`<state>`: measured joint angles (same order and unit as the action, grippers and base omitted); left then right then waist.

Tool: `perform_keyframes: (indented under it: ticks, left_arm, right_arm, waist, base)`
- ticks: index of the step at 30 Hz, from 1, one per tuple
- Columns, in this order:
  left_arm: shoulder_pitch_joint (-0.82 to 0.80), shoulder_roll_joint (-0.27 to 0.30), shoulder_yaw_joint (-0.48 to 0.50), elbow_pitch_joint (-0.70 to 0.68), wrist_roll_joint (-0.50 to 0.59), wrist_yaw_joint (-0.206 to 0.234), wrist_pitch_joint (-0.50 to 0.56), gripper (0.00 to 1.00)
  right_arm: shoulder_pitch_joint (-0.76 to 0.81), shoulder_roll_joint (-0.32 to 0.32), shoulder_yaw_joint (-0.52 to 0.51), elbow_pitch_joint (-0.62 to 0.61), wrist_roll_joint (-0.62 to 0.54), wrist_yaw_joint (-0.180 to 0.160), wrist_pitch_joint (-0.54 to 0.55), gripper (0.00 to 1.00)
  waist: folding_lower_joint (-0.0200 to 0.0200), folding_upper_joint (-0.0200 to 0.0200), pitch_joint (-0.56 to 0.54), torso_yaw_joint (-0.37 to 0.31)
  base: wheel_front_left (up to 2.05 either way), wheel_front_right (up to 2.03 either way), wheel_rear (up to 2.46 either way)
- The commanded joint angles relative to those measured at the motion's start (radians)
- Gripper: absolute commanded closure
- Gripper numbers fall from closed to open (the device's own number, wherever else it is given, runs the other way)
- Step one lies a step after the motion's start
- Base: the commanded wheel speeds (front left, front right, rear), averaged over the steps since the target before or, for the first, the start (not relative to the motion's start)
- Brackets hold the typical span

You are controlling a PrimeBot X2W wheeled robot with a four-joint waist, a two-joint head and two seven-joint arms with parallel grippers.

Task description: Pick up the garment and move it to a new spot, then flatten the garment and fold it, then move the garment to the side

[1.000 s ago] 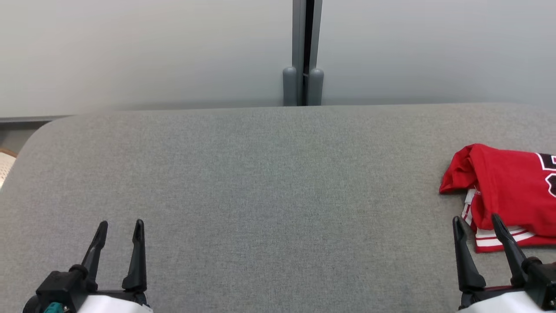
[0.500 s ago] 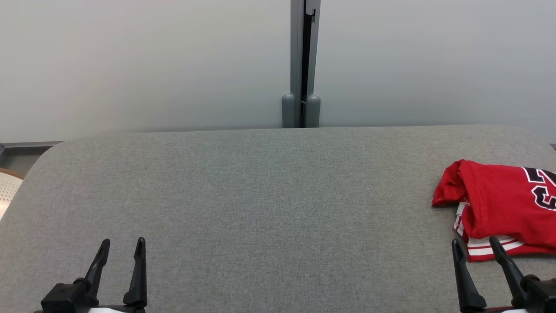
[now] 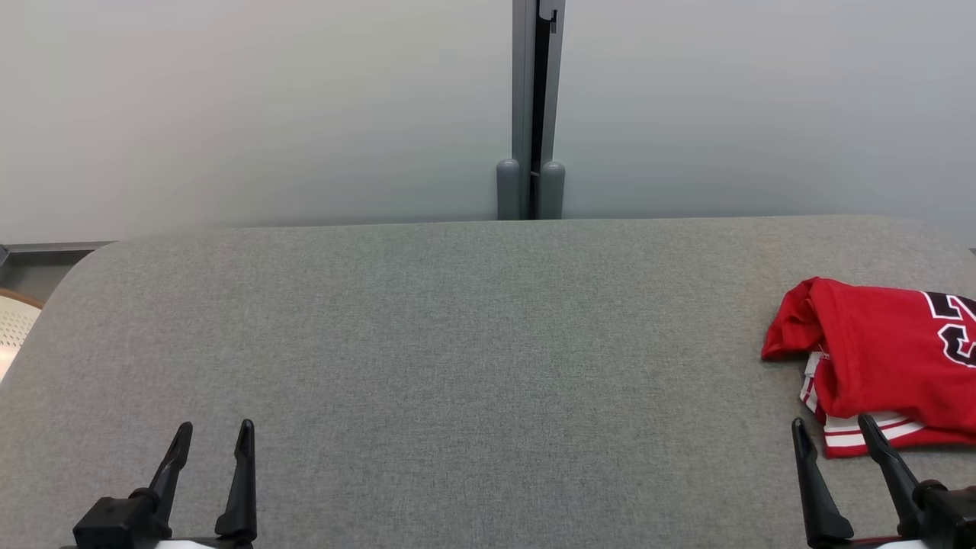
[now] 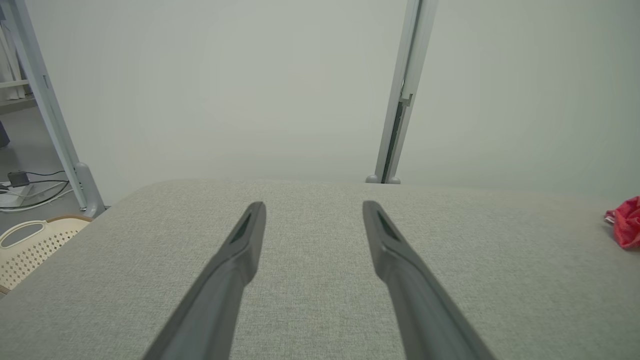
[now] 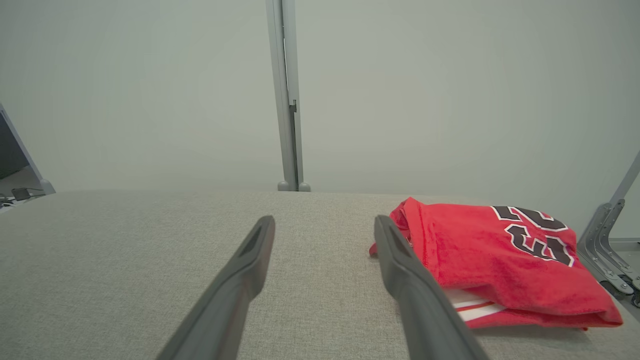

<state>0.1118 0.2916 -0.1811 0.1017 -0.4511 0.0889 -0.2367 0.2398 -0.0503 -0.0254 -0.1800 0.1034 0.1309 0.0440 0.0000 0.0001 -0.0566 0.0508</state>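
What looks like a cream basket (image 3: pixel 11 326) past the left edge of the grey bench (image 3: pixel 457 343), left tool (image 3: pixel 214 425) spread wide and empty, right tool (image 3: pixel 831 419) spread wide and empty too, folded red garment (image 3: pixel 884 351) lying at the bench's right side, just beside that tool.

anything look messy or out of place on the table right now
Only the red jersey, at the right end of the grey padded table. Its fold is loose: one corner bunches up toward the table's middle and a white striped layer pokes out underneath. Nothing looks spilled or damaged.
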Motion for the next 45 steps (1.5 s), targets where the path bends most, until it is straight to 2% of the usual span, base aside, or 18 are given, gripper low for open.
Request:
perform_keyframes:
  ticks: [1,13,14,19,45]
  left_arm:
    - [-0.014,0.004,0.0,0.003,-0.005,0.002,0.0,0.0]
    - [-0.02,0.003,-0.005,0.019,-0.007,0.013,-0.003,0.0]
    - [-0.007,-0.001,-0.006,0.016,-0.005,0.009,0.0,1.0]
    - [0.016,-0.026,-0.016,0.048,-0.009,0.008,0.002,1.0]
    - [-0.066,-0.094,0.085,0.08,-0.382,-0.066,0.114,1.0]
  right_arm:
    - [-0.007,-0.002,-0.004,0.002,-0.002,-0.001,-0.001,0.0]
    - [-0.013,-0.002,-0.001,-0.001,0.005,-0.001,0.0,0.0]
    - [-0.005,0.0,0.0,0.001,0.002,0.0,0.0,1.0]
    - [0.008,0.004,0.006,0.037,0.007,0.0,-0.001,1.0]
    - [-0.108,-0.024,0.009,0.158,0.523,0.0,-0.006,1.0]
  waist:
    - [0.0,-0.0001,0.0,0.001]
    - [0.0,-0.0001,-0.002,-0.002]
    - [0.0,-0.0001,-0.002,-0.002]
    - [0.0,-0.0001,-0.001,-0.002]
    - [0.0,-0.0001,0.011,-0.012]
  base:
    - [0.0,0.0,0.0]
    - [0.0,0.0,0.0]
    - [0.0,0.0,0.0]
    - [0.0,0.0,0.0]
    - [0.0,0.0,0.0]
